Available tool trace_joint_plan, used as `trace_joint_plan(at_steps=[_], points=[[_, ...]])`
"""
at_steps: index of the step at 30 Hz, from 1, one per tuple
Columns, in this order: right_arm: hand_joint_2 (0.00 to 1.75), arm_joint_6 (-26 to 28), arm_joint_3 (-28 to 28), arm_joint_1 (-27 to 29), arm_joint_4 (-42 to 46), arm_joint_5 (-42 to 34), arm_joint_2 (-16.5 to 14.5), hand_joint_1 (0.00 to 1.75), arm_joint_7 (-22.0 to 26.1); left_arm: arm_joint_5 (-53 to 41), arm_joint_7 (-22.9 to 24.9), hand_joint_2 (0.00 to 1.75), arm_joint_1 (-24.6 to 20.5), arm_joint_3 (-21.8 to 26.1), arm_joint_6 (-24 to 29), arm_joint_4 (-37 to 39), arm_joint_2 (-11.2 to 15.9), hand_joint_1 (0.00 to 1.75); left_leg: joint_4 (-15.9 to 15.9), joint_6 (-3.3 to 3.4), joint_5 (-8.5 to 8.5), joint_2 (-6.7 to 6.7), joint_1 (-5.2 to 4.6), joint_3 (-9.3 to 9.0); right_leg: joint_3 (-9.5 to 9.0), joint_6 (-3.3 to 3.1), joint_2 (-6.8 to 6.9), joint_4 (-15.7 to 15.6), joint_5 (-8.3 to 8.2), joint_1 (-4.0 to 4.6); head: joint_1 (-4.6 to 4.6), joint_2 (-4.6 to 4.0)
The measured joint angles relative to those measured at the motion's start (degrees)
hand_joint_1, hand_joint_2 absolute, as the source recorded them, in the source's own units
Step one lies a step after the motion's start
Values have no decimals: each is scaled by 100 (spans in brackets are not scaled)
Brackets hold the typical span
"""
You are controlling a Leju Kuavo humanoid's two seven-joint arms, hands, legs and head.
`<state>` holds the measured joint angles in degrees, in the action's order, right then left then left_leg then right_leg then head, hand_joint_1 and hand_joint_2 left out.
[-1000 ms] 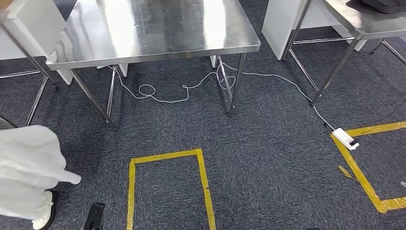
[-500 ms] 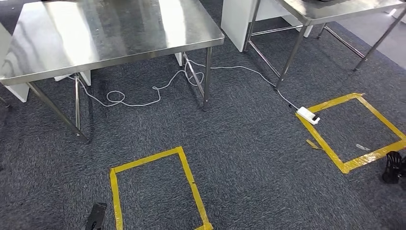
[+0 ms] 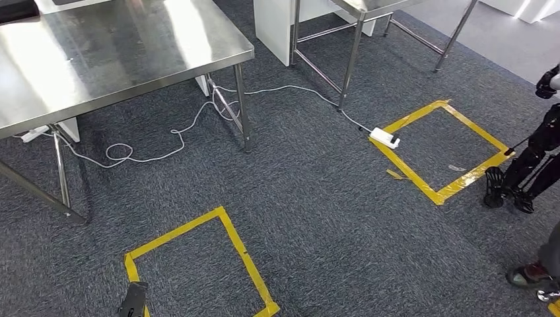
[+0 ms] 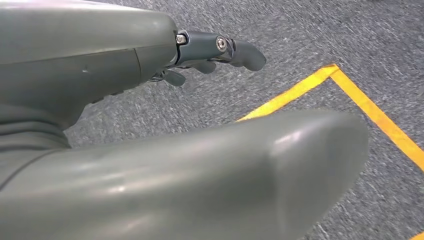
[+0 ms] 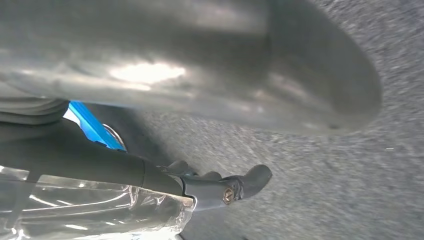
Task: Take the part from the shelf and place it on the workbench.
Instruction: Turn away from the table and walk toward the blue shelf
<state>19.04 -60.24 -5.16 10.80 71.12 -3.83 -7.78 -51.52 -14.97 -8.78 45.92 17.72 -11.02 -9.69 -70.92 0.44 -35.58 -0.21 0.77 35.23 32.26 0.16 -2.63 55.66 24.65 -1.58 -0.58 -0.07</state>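
In the right wrist view my right hand (image 5: 200, 70) is open and holds nothing, clear plastic wrapped on my own arm with a blue part (image 5: 92, 127) showing behind it; dark fingers (image 5: 220, 190) point out over the carpet. My left hand (image 4: 150, 165) hangs over grey carpet, holding nothing, its dark fingers (image 4: 235, 50) stretched out apart from the thumb. In the head view a steel workbench (image 3: 99, 59) stands at the upper left, a dark object on its top at the far left corner.
Two yellow tape squares mark the carpet, one near (image 3: 198, 264) and one far right (image 3: 442, 145). A white power strip (image 3: 384, 137) and cable (image 3: 158, 148) lie on the floor. A second steel table (image 3: 370, 5) stands behind. A dark jointed figure (image 3: 528, 165) and a person's shoe (image 3: 528, 274) are at right.
The camera has turned right, so the whole scene has slid left. The person in white at the left edge is out of frame; the dark figure and a shoe have come in at right.
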Motion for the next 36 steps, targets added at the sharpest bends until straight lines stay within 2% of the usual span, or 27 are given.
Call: trace_joint_plan(at_steps=[1,3,5,7,8,10,11,12,13,14,15,17,18,19,20,22,23,24,26,27,28,29,30,31,33,35,36], points=[[0,0,0,3,0,12,-3,0,-10,1,0,0,1,1,2,-1,1,0,346,-11,215,-46,30,-177,22,3,-82,38,-2,-8,2,0],[0,0,0,-8,0,39,-7,0,-37,-1,-1,0,-2,2,2,0,1,0,1049,-25,490,-295,85,-521,87,49,-233,124,-7,-3,8,0],[0,0,0,-12,0,68,-9,0,-64,-5,-1,0,-1,1,-2,3,0,0,1294,10,526,-429,74,-612,172,151,-348,151,-40,26,9,0],[0,-1,1,5,0,86,-8,0,-81,-9,-1,0,-6,3,-4,5,-14,0,1315,112,587,-293,33,-582,253,262,-446,131,-99,41,8,0],[0,-2,2,15,0,90,-8,0,-86,-9,0,0,-14,4,-4,4,-23,0,1335,175,625,-226,24,-568,309,287,-401,178,-86,45,10,0],[0,-4,2,13,0,90,-10,0,-95,-20,10,0,-19,8,-7,1,-36,0,1370,280,690,-64,24,-532,545,271,-129,587,129,45,-25,0],[0,-8,2,7,0,89,-13,0,-96,-32,29,0,-12,10,-11,0,-33,0,1369,302,701,17,7,-511,724,250,39,965,319,45,-41,0],[0,-13,2,0,0,89,-13,0,-97,-45,55,0,-2,13,-16,0,-32,0,1367,312,708,107,-3,-492,903,248,134,1375,500,41,-63,0],[0,-21,2,-1,0,88,-13,0,-98,-55,90,0,5,14,-21,1,-32,0,1366,313,713,196,-13,-476,1026,265,178,1697,626,37,-66,0],[0,-34,2,4,0,89,-14,0,-101,-61,141,0,7,15,-26,1,-32,0,1364,312,716,279,-18,-464,1041,299,196,1828,672,34,-69,0],[0,-46,2,10,0,91,-14,0,-104,-62,209,0,6,15,-31,1,-32,0,1363,309,719,357,-21,-459,926,343,216,1718,636,32,-74,0],[0,-88,2,12,0,97,-12,0,-107,-81,453,0,1,16,-110,2,-31,0,1361,286,716,502,-29,-469,390,411,399,905,423,29,-76,0],[0,-127,2,2,0,99,-11,0,-107,-104,647,0,-1,16,-209,3,-26,0,1361,260,709,564,-41,-475,145,409,526,519,324,50,-76,0],[0,-185,2,-10,0,93,-13,0,-97,-144,901,0,-4,15,-363,8,-15,0,1359,225,701,621,-55,-487,-11,374,617,250,255,74,-67,0],[0,-257,2,-17,0,78,-15,0,-77,-190,1172,0,-7,14,-547,13,-4,0,1358,188,693,670,-70,-498,-61,320,655,148,229,100,-60,0],[0,-415,1,-6,0,22,-21,0,16,-284,1663,0,-5,11,-922,28,13,0,1364,118,679,759,-66,-525,-29,215,545,140,197,119,-45,0],[0,-494,0,4,-1,-7,-24,0,82,-325,1801,0,-2,8,-1039,32,20,0,1337,79,645,709,-49,-523,-30,174,489,126,185,91,-43,0],[0,-571,-1,8,-1,-30,-27,0,158,-367,1891,0,5,0,-1108,35,25,0,1232,46,552,572,-30,-485,-31,117,435,112,167,62,-30,0],[0,-710,-2,-9,-2,-55,-36,0,306,-420,1945,0,38,-17,-1132,40,40,0,686,7,195,196,-3,-252,-34,13,319,94,130,22,2,0],[0,-778,-3,-18,-2,-72,-39,0,367,-429,1967,0,67,-23,-1157,43,44,0,288,5,-7,74,0,-73,-22,-26,250,96,115,33,15,0],[0,-842,-5,-21,-2,-87,-42,0,409,-429,1989,0,97,-23,-1191,47,49,0,-49,4,-140,27,0,85,-15,-42,173,98,108,45,17,0],[0,-911,-9,-16,-2,-99,-45,0,433,-427,2021,0,124,-22,-1240,50,52,0,-235,5,-162,11,2,181,-12,-45,90,103,105,54,18,0],[0,-986,-13,-6,-3,-101,-49,0,443,-425,2059,0,148,-20,-1291,53,54,0,-207,7,-62,3,8,180,-12,-48,6,111,102,60,19,0],[0,-1060,-15,1,-5,-89,-54,0,444,-425,2098,0,166,-19,-1330,55,54,0,48,13,135,-15,19,70,-14,-46,-76,124,102,61,19,0],[0,-1243,-16,4,-8,-38,-73,0,437,-430,2164,0,189,-17,-1392,57,55,0,803,24,522,-243,60,-268,6,-34,-237,172,105,71,21,0],[0,-1412,-10,-1,-10,44,-95,0,411,-461,2215,0,199,-19,-1420,64,54,0,1196,45,643,-451,69,-429,74,24,-367,210,93,85,21,0],[0,-1474,-1,5,-11,91,-104,0,395,-489,2246,0,204,-21,-1426,68,53,0,1212,65,631,-464,51,-426,111,68,-424,210,77,83,21,0]])
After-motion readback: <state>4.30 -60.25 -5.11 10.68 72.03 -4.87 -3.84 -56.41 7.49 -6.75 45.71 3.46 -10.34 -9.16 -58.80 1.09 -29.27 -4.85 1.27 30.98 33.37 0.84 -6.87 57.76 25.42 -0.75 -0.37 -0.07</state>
